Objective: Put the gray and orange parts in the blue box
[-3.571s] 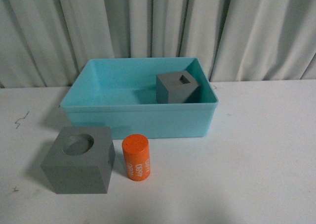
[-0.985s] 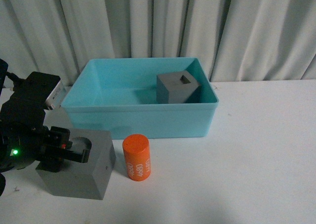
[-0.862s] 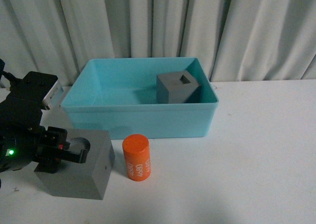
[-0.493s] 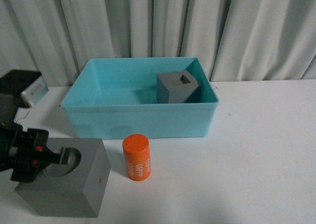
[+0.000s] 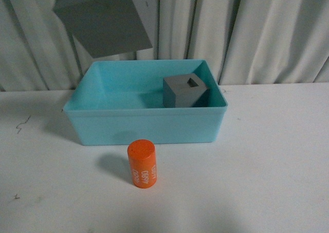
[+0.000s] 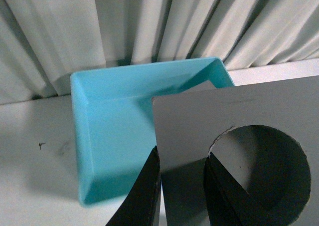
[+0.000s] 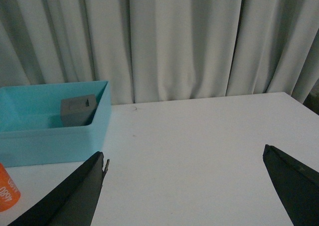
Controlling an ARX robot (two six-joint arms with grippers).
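The left gripper (image 6: 182,196) pinches a wall of the round-recess gray cube (image 6: 239,136), one finger (image 6: 219,196) in the recess, seen only from the left wrist; the front view shows it tilted in the air above the blue box (image 5: 146,125). The right gripper (image 7: 184,191) hangs spread wide; the other gray cube (image 5: 185,91) sits inside the box, the orange cylinder (image 5: 142,163) upright before it

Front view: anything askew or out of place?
Only the gray cube with the round recess: it hangs tilted in the air over the blue box's left end, the left gripper pinching its wall at the recess. Looks like carrying, not a fault. The orange cylinder stands upright on the table; nothing spilled.
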